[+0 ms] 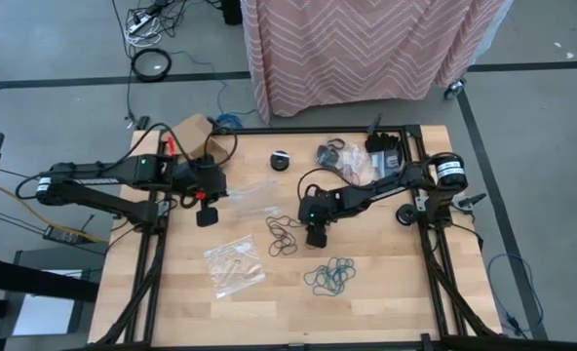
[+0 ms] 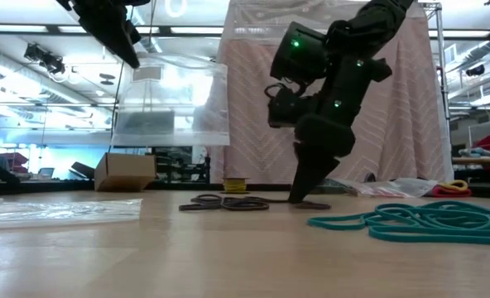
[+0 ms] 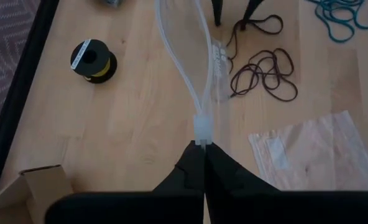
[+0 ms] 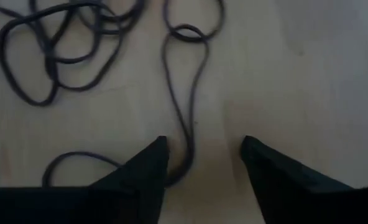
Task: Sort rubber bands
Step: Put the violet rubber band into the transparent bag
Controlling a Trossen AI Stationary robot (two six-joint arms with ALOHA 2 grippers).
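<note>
Teal bands (image 2: pixel 427 220) lie nearest the low camera; the brown bands (image 1: pixel 284 235) are being worked at mid-table.

The right gripper (image 4: pixel 202 158) is half open and closing, tips down on the wood, with one brown loop (image 4: pixel 185 93) running between the fingers. Because the loop is joined to the tangle beside it, several bands may be dragged up together, or the thin strand may be missed altogether. The left gripper (image 3: pixel 202 155) is pressed together on a clear bag (image 3: pixel 190 56), held raised; it may be pulled askew.
</note>
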